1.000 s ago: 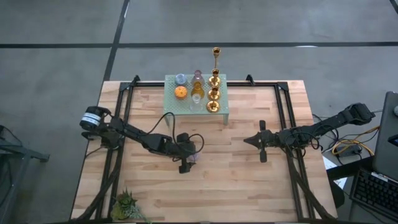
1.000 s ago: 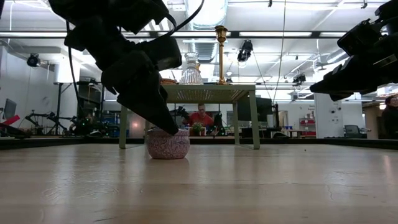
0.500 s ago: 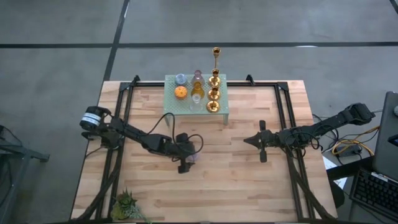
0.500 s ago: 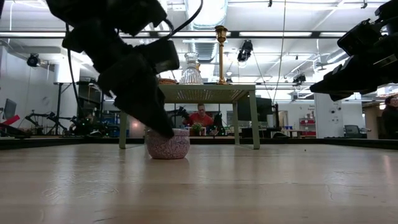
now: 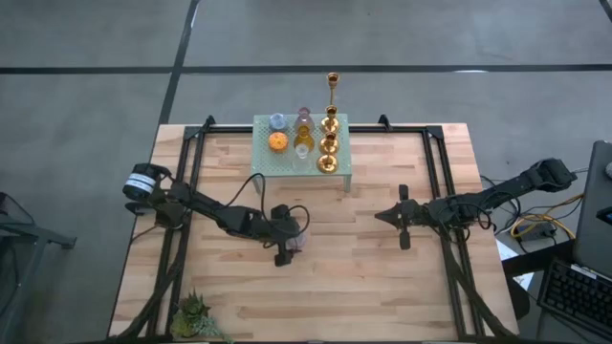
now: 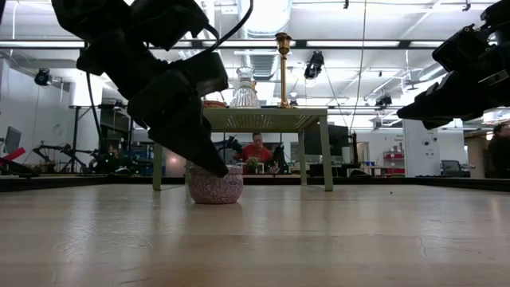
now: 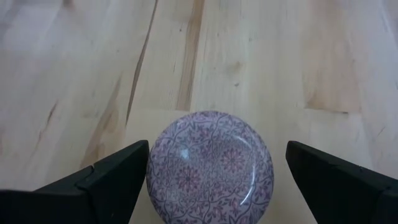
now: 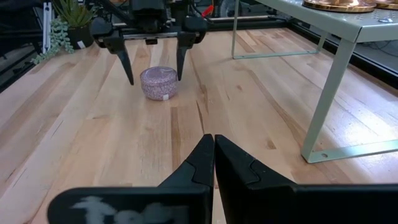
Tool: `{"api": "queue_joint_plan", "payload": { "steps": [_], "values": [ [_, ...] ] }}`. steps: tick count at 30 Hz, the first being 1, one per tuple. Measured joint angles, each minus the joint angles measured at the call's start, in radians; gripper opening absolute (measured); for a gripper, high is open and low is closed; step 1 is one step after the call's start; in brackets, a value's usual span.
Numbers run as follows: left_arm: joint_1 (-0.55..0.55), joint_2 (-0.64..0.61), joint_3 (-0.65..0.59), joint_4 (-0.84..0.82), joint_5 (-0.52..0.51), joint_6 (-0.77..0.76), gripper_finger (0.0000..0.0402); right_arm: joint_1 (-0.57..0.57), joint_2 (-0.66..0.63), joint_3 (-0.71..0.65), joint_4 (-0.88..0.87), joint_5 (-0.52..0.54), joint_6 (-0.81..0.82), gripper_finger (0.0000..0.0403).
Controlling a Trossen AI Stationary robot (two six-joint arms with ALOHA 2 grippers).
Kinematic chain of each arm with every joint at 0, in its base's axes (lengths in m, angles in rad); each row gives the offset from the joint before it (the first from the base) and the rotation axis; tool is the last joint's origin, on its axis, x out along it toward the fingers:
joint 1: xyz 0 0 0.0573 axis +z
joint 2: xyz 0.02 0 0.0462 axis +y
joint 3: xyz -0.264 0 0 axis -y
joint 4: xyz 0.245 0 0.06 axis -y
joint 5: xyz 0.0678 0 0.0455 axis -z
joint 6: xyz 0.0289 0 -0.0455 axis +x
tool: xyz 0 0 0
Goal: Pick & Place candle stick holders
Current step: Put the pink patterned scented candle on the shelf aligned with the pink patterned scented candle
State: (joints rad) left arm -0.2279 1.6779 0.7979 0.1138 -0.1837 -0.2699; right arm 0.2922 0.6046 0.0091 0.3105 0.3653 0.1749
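Two dark fingers of the left gripper (image 7: 208, 180) stand spread wide, one on each side of a squat purple-patterned holder (image 7: 210, 167) that sits on the bare wooden table (image 5: 382, 277), low in the centre of the left wrist view; nothing is pinched, and a gap shows between the holder and the finger on the right of that frame, while the other finger lies just beside it. In the high view this gripper (image 5: 287, 244) hovers left of the table's middle, and in the low view its fingertip (image 6: 215, 167) hangs at the holder's rim (image 6: 215, 185). Whether this is a release or an approach cannot be told, so the safe way either way is a straight vertical move that keeps both fingers clear of the rounded glass; a sideways drift would likely nudge or slide the holder. Further out, the right gripper (image 8: 213, 158) waits with its fingers pressed together at mid-right of the high view (image 5: 402, 229). The other holders (image 5: 304, 134), gold and coloured glass, stand on the mint-green stand (image 5: 340, 172) at upper centre, and a small green plant (image 5: 196, 315) sits at lower left.
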Motion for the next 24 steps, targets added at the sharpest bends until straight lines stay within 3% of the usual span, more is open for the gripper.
{"api": "queue_joint_plan", "payload": {
  "steps": [6, 15, 24],
  "values": [
    [0.000, 0.000, 0.000, -0.001, -0.002, 0.002, 0.0367, 0.000, 0.000, 0.000, 0.000, 0.000, 0.000, 0.0008],
    [0.000, 0.000, 0.000, -0.001, -0.002, 0.003, 0.0297, 0.000, 0.000, 0.000, 0.000, 0.000, 0.000, 0.0008],
    [0.000, 0.000, 0.000, -0.001, -0.002, 0.005, 0.0317, 0.000, 0.000, 0.000, 0.000, 0.000, 0.000, 0.0008]
  ]
}}
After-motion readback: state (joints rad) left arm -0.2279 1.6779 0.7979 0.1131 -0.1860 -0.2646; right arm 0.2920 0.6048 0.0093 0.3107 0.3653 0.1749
